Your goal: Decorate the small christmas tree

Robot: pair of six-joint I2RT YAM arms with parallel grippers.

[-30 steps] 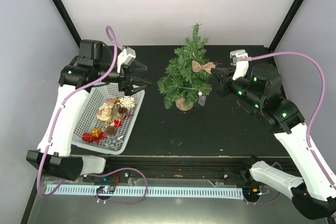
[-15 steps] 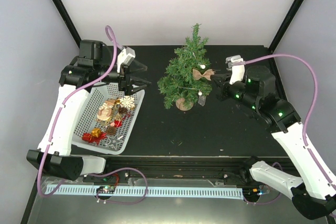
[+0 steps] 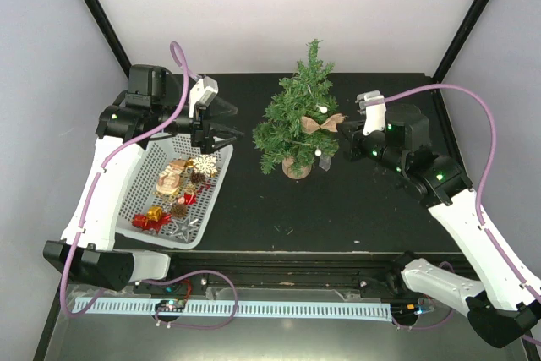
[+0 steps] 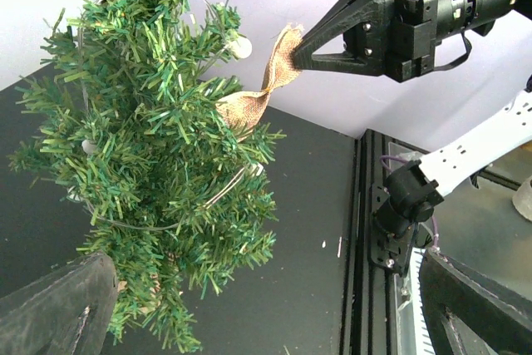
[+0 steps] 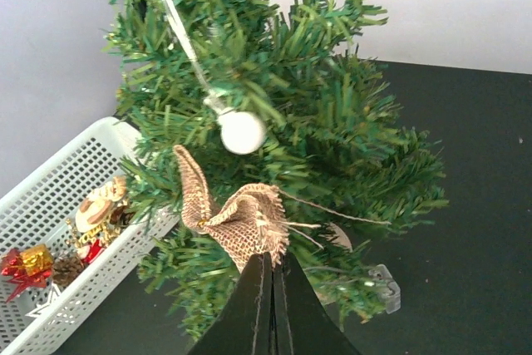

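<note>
Working over a black table [image 3: 355, 200], with the tree [image 3: 292, 124] standing upright mid-rear. Pinching the bow [image 3: 324, 123] in the closed right gripper [image 3: 340, 129], against the tree's right-side branches. Holding the left gripper [image 3: 230, 124] open over the basket [image 3: 135, 196]. Risking a tipped tree by pushing further sideways, or a fallen bow by releasing before it is snagging. Bringing the bow lower than a second ago.

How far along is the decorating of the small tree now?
Early. The small christmas tree carries only a string of white bulbs. The right gripper is shut on a burlap bow at its branches, not released. The other ornaments lie in the basket; the left gripper is open, empty.
</note>
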